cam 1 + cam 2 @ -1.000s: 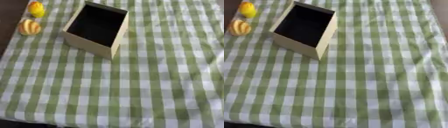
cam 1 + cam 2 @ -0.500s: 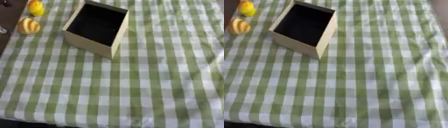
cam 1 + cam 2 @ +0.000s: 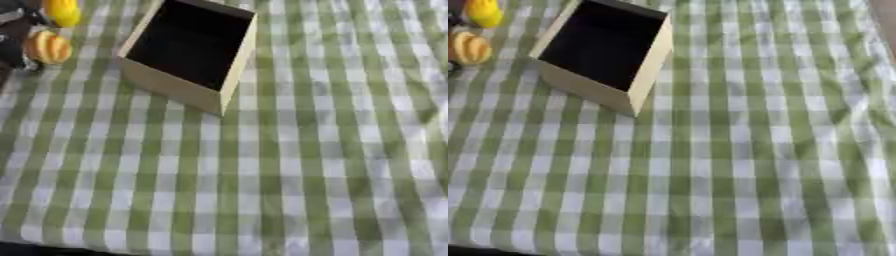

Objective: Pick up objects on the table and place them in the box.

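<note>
You have one open box [image 3: 188, 47] on the checked cloth [image 3: 289, 165], a striped bread roll and a yellow-orange object [image 3: 47, 47] at its left, beside your dark left hand [image 3: 13, 47], cut off; its fingers can't be made out.

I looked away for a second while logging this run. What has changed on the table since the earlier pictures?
A dark part of the robot's left arm or hand has come in at the upper left edge, next to the striped bread roll and the yellow object; whether it touches either, and how its fingers stand, cannot be told. Both objects, the open box and the checked cloth lie as before. Nothing has gone into the box.
</note>
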Robot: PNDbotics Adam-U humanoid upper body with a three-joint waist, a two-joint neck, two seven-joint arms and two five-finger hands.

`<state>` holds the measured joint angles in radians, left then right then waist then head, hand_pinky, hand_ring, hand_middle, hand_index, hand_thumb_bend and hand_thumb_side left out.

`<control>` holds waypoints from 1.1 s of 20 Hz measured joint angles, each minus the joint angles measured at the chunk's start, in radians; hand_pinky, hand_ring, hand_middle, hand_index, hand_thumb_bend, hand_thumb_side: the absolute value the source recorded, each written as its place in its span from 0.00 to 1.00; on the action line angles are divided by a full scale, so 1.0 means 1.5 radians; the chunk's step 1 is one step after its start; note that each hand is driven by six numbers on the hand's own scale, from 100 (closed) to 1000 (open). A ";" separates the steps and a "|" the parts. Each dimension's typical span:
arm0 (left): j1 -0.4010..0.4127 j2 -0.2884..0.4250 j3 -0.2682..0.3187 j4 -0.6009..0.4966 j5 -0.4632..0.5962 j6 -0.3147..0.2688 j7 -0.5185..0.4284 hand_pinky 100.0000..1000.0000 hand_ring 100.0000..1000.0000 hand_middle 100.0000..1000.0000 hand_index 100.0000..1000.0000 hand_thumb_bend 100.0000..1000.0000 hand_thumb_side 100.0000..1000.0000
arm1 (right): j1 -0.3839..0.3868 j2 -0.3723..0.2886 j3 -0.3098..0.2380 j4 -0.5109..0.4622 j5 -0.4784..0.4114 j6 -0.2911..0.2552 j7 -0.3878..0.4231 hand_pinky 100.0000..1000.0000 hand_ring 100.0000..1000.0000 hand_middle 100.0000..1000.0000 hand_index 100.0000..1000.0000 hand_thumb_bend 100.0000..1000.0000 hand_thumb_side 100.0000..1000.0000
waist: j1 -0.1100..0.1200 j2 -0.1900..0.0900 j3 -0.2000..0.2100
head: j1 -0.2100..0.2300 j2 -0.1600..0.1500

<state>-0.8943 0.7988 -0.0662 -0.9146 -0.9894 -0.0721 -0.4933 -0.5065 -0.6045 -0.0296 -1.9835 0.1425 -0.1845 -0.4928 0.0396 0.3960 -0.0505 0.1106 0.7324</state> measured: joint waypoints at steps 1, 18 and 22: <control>-0.002 0.000 0.002 0.003 0.000 0.002 0.001 0.81 0.87 0.78 0.87 0.29 0.00 | -0.001 0.000 0.000 0.000 0.000 0.000 0.000 0.86 0.80 0.75 0.76 0.03 0.90 | 0.000 0.003 -0.002 | 0.001 -0.002; -0.032 0.000 0.014 -0.008 -0.007 0.052 0.036 0.30 0.28 0.13 0.30 0.00 0.00 | 0.009 0.000 -0.007 0.000 -0.006 0.006 -0.023 0.86 0.80 0.74 0.76 0.03 0.90 | 0.001 0.026 -0.014 | 0.002 -0.015; -0.032 0.001 0.014 -0.055 0.025 0.050 0.058 0.30 0.28 0.15 0.33 0.00 0.00 | 0.010 0.000 -0.009 0.000 -0.006 0.008 -0.026 0.86 0.80 0.74 0.75 0.03 0.90 | 0.000 0.025 -0.010 | 0.002 -0.015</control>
<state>-0.9428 0.8008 -0.0457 -0.9978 -0.9516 0.0026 -0.4064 -0.4913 -0.6045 -0.0424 -1.9835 0.1337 -0.1733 -0.5321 0.0403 0.4343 -0.0656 0.1136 0.7099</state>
